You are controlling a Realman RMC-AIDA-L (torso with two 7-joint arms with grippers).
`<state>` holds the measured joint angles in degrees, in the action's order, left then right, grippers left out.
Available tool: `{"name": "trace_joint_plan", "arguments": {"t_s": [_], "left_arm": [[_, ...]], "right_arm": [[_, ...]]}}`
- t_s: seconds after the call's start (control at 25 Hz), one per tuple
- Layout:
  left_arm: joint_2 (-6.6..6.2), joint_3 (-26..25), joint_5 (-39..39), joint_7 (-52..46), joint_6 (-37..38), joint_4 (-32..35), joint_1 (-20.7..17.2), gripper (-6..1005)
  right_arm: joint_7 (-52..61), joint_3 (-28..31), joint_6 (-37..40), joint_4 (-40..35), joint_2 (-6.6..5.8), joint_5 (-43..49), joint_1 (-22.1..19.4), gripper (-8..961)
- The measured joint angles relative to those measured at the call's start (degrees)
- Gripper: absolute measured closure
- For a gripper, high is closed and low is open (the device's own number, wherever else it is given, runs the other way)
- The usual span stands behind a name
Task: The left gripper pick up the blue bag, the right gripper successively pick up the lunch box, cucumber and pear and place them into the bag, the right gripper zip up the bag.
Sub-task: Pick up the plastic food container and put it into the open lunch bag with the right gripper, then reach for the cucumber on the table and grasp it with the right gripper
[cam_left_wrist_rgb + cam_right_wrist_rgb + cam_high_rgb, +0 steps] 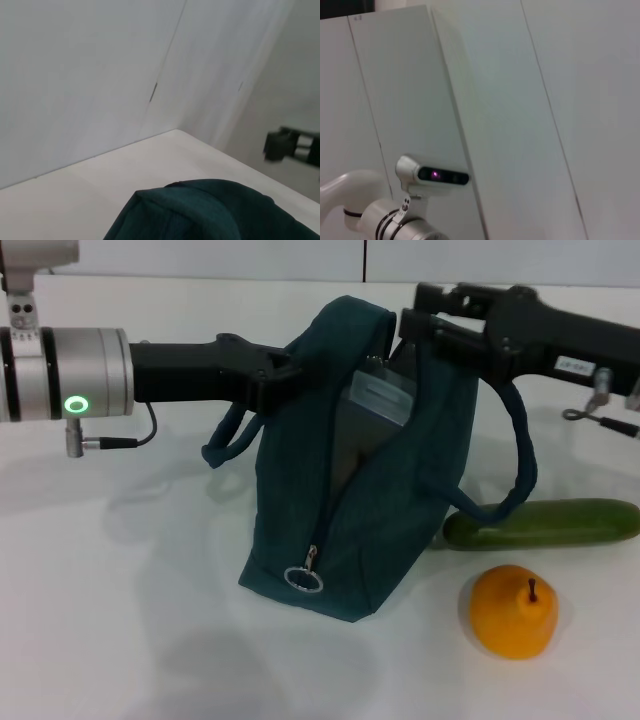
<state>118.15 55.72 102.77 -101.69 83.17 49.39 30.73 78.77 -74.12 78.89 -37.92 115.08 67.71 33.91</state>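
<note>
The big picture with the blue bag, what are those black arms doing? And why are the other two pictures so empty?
Those are a robot's two arms, seen from a camera on its head. The left gripper holds the blue bag upright on the white table. The right gripper is at the bag's open top, where the lunch box pokes out. The cucumber and the pear wait on the table. The other two pictures come from cameras on the wrists; they mostly face the walls.
</note>
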Motion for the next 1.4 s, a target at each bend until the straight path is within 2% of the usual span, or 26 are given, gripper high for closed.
{"name": "trace_joint_plan", "arguments": {"t_s": [0.08, 0.16, 0.2, 0.24, 0.32, 0.44, 0.6, 0.72, 0.76, 0.88, 0.92, 1.24, 1.4], "left_arm": [[0.01, 0.00, 0.00, 0.00, -0.27, 0.00, -0.15, 959], [0.03, -0.02, 0.05, 0.00, -0.35, 0.00, -0.35, 959], [0.04, 0.01, 0.12, 0.01, -0.36, 0.00, -0.42, 959], [0.04, -0.01, 0.20, 0.05, -0.38, -0.04, -0.47, 959], [0.08, 0.03, 0.27, 0.49, -0.41, -0.67, -0.27, 959], [0.14, 0.04, 0.15, 1.54, -0.45, -2.00, 0.31, 959], [0.61, 0.00, -0.14, 3.18, -0.76, -2.89, 0.77, 959], [0.77, -0.01, -0.16, 3.49, -1.13, -3.04, 0.81, 959], [0.85, 0.00, -0.16, 3.61, -1.23, -3.26, 0.90, 959], [1.14, 0.10, -0.18, 4.27, -2.03, -4.55, 1.72, 959], [1.18, 0.12, -0.23, 4.57, -2.25, -5.04, 1.99, 959], [1.31, 0.22, -2.29, 6.15, -3.90, -7.44, 2.91, 959], [1.30, 0.07, -2.87, 6.15, -4.00, -7.51, 2.82, 959]], "right_arm": [[0.68, 0.45, 0.37, -3.01, -0.87, 0.56, -1.28, 569], [4.61, 1.18, 0.19, -8.50, -3.25, 3.22, -2.96, 474], [6.43, 1.65, 0.07, -10.27, -4.09, 4.61, -3.36, 467], [10.75, 3.11, -0.21, -12.62, -5.75, 8.36, -3.81, 459], [16.79, 7.54, 1.01, -14.03, -8.06, 15.76, -3.50, 444], [22.27, 15.52, 5.77, -14.22, -9.35, 25.20, -3.13, 422], [28.54, 20.13, 11.10, -17.48, -9.31, 35.66, -2.77, 392], [31.60, 19.99, 14.82, -19.78, -9.29, 43.17, -1.01, 285], [32.83, 19.98, 16.98, -21.33, -9.02, 48.17, 0.32, 249], [34.21, 19.84, 18.27, -23.50, -8.73, 52.27, 1.22, 122], [34.91, 19.75, 19.37, -24.74, -8.42, 54.53, 1.74, 79], [37.73, 15.10, 22.85, -29.63, -4.65, 68.92, 6.34, 83], [38.05, 13.22, 22.71, -30.19, -2.15, 75.41, 8.61, 86]]}}
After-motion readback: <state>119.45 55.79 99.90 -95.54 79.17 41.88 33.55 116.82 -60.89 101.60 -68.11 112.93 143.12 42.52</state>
